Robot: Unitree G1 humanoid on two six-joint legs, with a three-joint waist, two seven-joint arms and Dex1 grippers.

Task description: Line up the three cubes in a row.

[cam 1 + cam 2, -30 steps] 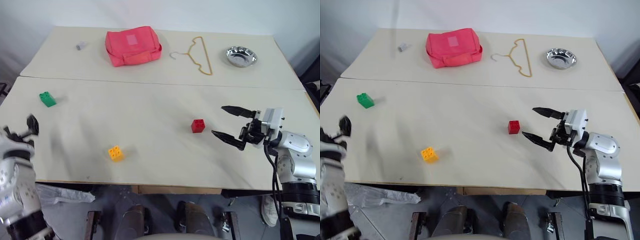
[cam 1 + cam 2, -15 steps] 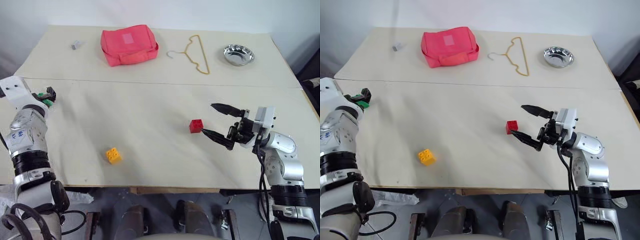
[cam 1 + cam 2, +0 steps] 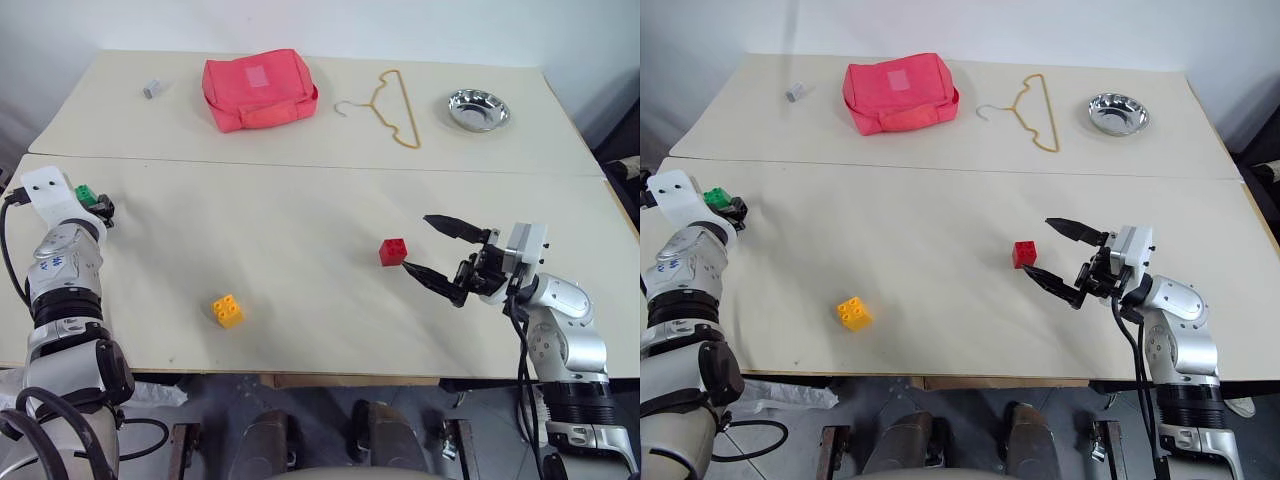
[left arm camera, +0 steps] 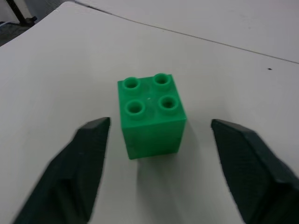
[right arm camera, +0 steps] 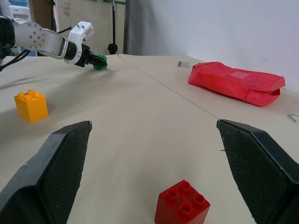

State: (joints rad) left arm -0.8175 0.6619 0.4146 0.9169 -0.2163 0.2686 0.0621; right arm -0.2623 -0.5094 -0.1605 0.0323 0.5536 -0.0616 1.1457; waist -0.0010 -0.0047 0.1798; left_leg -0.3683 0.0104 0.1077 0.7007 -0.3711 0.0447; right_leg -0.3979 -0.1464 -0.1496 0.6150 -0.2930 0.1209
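Cubes are what I'm after, three studded plastic bricks, and from their look I judge them light, rigid and a bit slick on the smooth sides, so I'd pinch each across two flat opposite faces, low on the body and clear of the studs. The green brick sits at the far left edge of the head view, between the fingers of my left hand; the wrist view shows those fingers spread with a gap on either side, not touching it. The yellow brick lies lower left of centre, well apart from the others. The red brick is right of centre, just beside the lower finger of my right hand, which stands wide open and holds nothing. The surface is pale, flat and matte, two tables butted together along a seam. Across the upper frame lie a pink bag, a wire hanger, a metal bowl and a small grey block, all well away from the bricks.
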